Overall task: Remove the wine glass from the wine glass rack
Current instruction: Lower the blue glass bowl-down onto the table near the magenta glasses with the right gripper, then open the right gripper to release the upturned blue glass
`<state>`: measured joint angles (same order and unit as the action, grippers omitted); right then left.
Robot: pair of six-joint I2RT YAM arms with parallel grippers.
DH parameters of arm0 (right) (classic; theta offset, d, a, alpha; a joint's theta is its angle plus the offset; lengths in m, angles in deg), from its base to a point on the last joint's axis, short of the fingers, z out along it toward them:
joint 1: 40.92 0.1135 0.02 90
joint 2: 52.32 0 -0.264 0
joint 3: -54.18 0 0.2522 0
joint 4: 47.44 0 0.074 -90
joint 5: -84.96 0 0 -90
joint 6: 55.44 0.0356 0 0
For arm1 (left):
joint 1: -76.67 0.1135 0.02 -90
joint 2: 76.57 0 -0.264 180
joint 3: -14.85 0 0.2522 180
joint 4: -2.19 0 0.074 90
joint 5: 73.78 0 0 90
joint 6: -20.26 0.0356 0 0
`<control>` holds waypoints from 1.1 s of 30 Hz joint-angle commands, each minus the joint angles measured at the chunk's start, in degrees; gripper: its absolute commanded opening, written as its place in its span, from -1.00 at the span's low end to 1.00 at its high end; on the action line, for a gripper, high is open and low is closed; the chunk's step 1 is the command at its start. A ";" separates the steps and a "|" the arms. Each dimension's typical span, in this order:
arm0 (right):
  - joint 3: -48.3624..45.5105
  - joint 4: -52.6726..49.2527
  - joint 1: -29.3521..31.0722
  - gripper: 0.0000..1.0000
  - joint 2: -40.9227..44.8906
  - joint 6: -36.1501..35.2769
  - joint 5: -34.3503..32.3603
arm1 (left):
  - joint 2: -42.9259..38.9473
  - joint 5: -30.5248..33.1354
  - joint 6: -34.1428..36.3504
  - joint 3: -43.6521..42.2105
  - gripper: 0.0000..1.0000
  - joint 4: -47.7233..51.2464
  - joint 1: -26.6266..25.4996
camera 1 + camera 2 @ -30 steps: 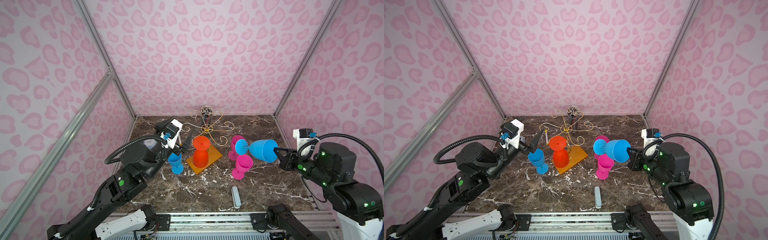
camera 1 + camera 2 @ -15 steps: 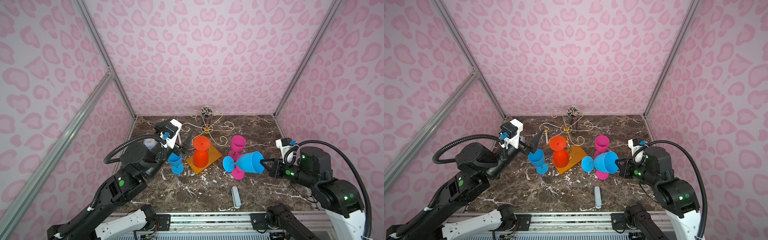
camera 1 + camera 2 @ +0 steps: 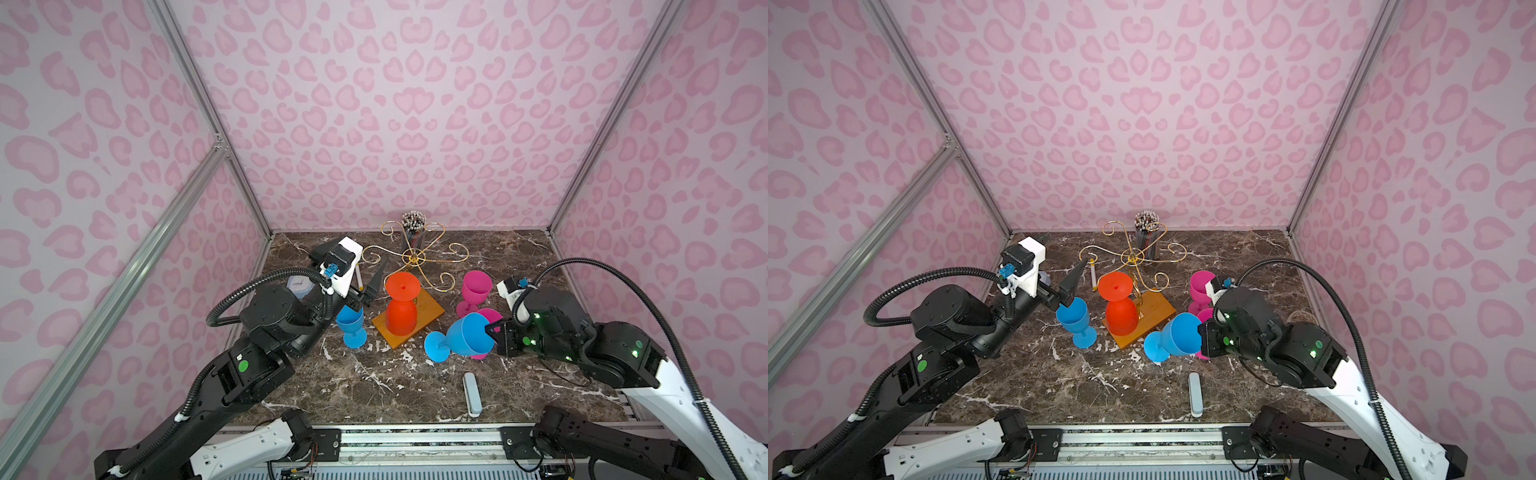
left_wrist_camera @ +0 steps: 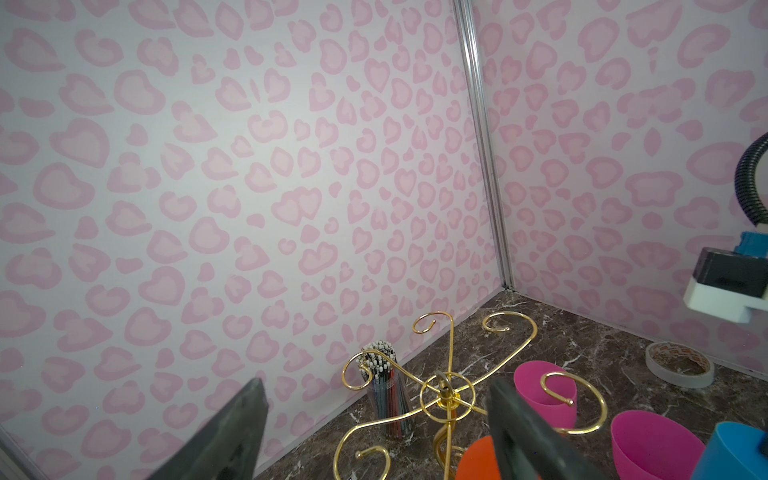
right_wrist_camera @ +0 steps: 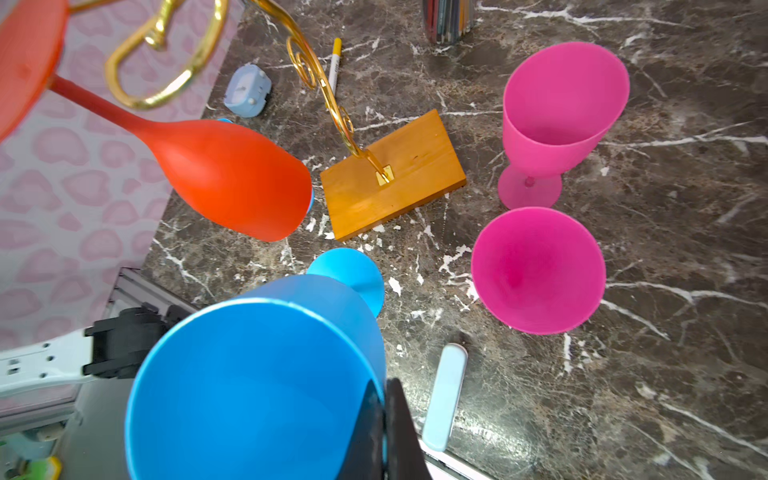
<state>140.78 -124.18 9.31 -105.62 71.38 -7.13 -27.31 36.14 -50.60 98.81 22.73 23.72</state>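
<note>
R gripper (image 5: 380, 415) was clamped on the rim of a blue plastic wine glass (image 3: 469, 337), w/ one finger inside the bowl and one outside. The glass was tilted hard, mouth toward the R arm and round foot low by the dark marble tabletop (image 3: 374, 386). Couldn't tell if the foot touched it. The glass was clear of the gold wire wine glass rack (image 3: 415, 259), which had curled scroll arms on a flat orange-brown wooden base. In both top views the glass sat just front-right of that base.

An orange-red wine glass (image 3: 401, 316) hung upside down by its foot from one scroll arm. Its bowl was low by the base; over or beside it, couldn't tell.

L gripper (image 4: 376, 384) had its jaws wide apart, nothing btwn them, raised beside the rack's left arms. Just below it a second blue goblet (image 3: 351, 328) stood upright on the marble, left of the base.

Right of the rack stood a rear pink goblet (image 3: 473, 289) and a near pink goblet (image 5: 538, 270), both upright. The near one was partly hidden behind the held glass in the top views.

A dark cup of sticks (image 3: 413, 226) stood behind the rack. A pale flat bar (image 3: 472, 392) lay near the front edge. A small pale-blue clock (image 5: 248, 91) & a yellow-capped pen (image 5: 334, 62) lay at the left.
</note>
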 commanded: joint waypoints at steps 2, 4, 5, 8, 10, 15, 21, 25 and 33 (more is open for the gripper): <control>-0.99 -2.05 3.34 -1.00 -1.75 5.27 -8.92 | 0.14 -0.22 -0.85 0.30 0.68 -1.58 0.04; -2.30 -1.57 5.32 -1.00 -2.31 6.72 -10.71 | 0.45 -0.21 -0.85 0.44 0.68 -1.67 0.04; -3.01 -1.27 5.81 -1.00 -2.48 7.29 -10.91 | 0.62 -0.22 -0.84 0.39 0.69 -1.69 0.04; -5.09 -0.34 7.20 -1.00 -3.58 8.78 -10.57 | 1.03 -0.39 -0.92 0.47 0.69 -1.69 0.04; -5.64 -0.38 8.03 -1.00 -4.34 9.06 -10.90 | 1.15 -0.53 -0.99 0.44 0.69 -1.69 0.04; -6.86 -1.05 8.48 -1.00 -6.73 8.53 -10.84 | 1.33 -0.60 -1.14 0.30 0.69 -1.71 0.04; -9.13 0.78 8.76 -1.00 -8.73 8.18 -9.39 | 0.98 -0.19 -1.53 0.17 0.70 -1.45 0.04; -9.76 1.53 8.82 -1.00 -9.43 8.23 -8.81 | 0.37 0.36 -1.45 -0.21 0.70 -1.34 0.04; -9.90 1.50 9.10 -1.00 -11.61 7.57 -7.71 | 0.15 0.71 -1.46 -0.36 0.71 -1.25 0.04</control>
<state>131.14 -123.20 18.23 -116.83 78.94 -15.26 -27.01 36.18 -51.65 98.54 22.93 23.72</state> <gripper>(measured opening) 0.050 0.855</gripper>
